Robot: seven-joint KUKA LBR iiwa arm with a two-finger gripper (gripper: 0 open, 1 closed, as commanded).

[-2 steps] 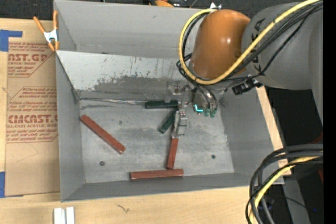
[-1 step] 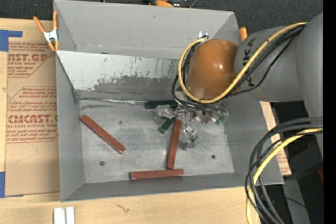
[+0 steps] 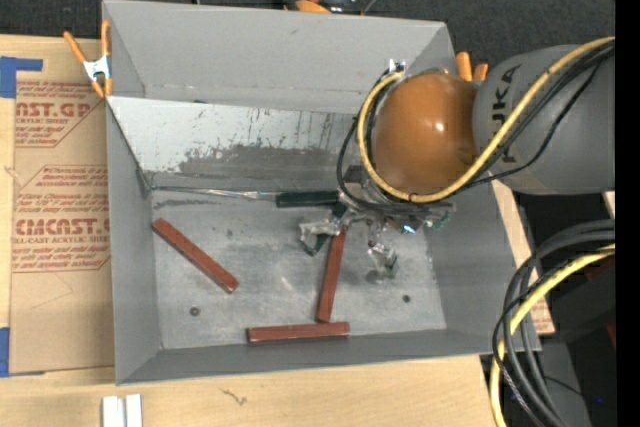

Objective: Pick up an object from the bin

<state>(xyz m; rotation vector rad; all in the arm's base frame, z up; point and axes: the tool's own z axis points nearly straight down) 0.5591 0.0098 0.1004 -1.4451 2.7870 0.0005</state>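
My gripper (image 3: 348, 245) is spread wide, straddling the top end of the middle stick (image 3: 329, 283), so closing should pinch its narrow sides. The left stick (image 3: 194, 255) lies well apart from it, and the front stick (image 3: 298, 332) is just past its other end.

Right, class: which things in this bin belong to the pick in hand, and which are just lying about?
In the job:
- gripper, open
- middle bar, reddish-brown, its upper end beneath the gripper
- grey bin

Lying about:
- slanted bar, reddish-brown, at left
- front bar, reddish-brown, along the front wall
- dark green thing near the back
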